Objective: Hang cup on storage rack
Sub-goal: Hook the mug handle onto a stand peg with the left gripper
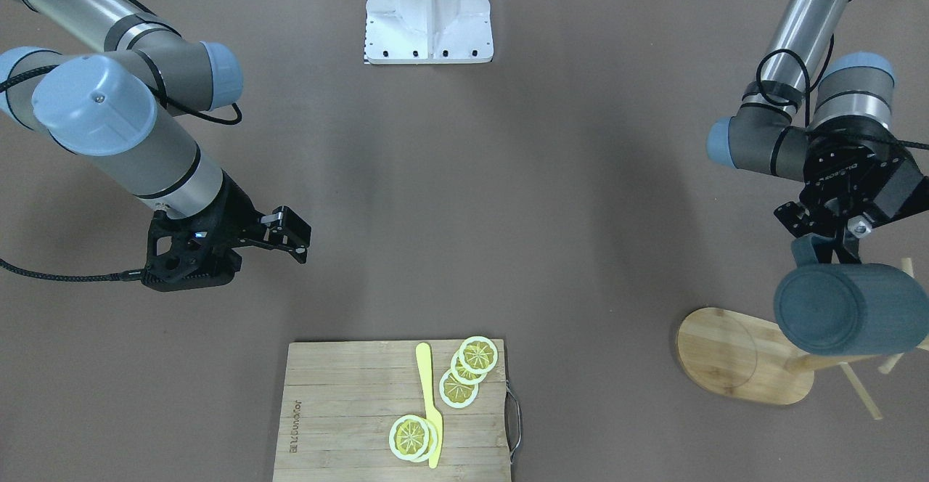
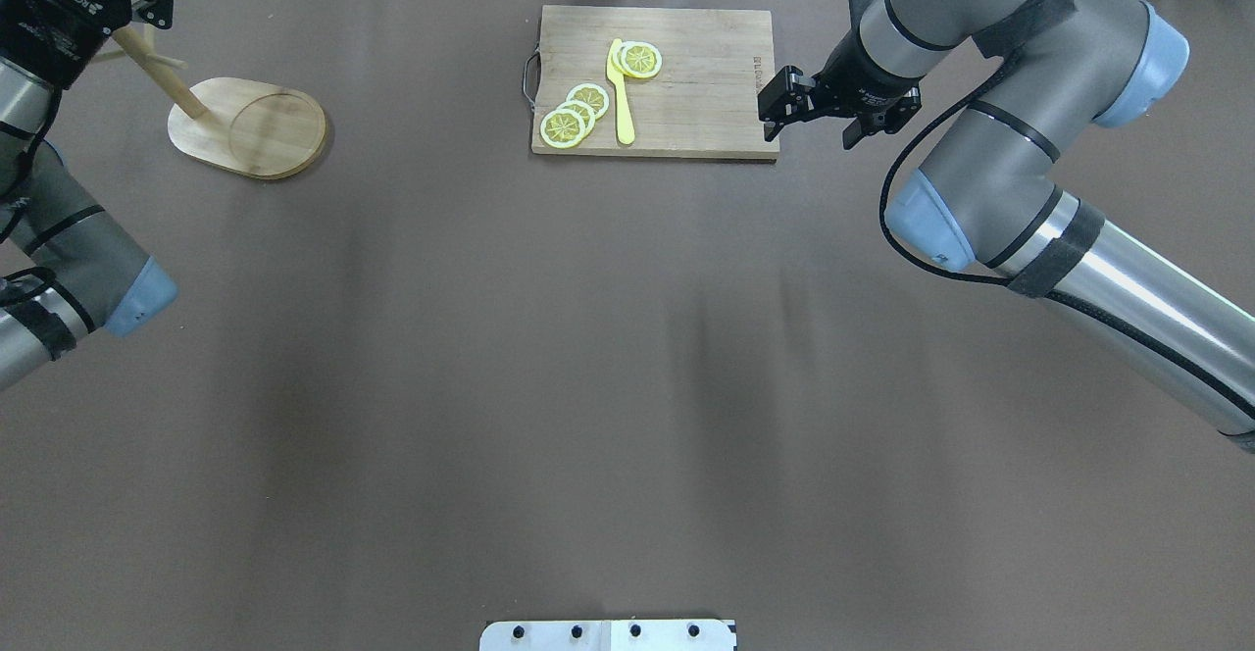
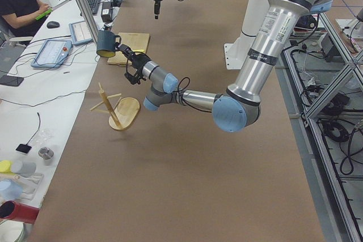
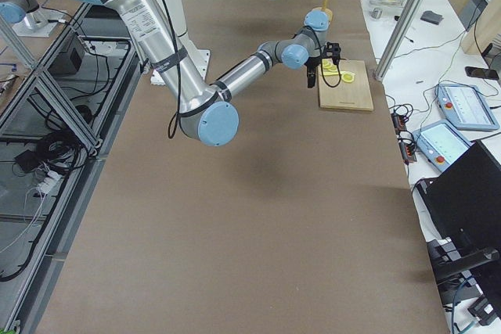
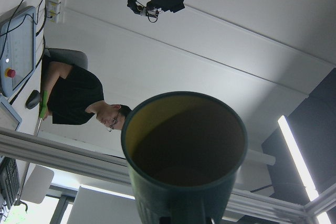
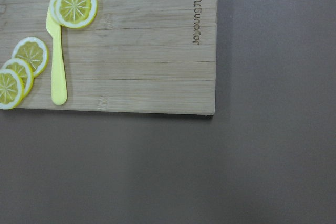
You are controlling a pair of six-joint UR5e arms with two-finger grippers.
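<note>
Left gripper (image 1: 835,246) pinches the dark blue-grey ribbed mug (image 1: 853,309) by its handle; align the loop with a peg of the light wooden mug tree (image 1: 733,357) below.

Left gripper (image 1: 833,250) housing: "DH-ROBOTICS" in white letters, readable in the front-facing and overhead views.
Cutting board (image 6: 131,51): one brand word burnt in along a short edge, too unclear to spell out.
</note>
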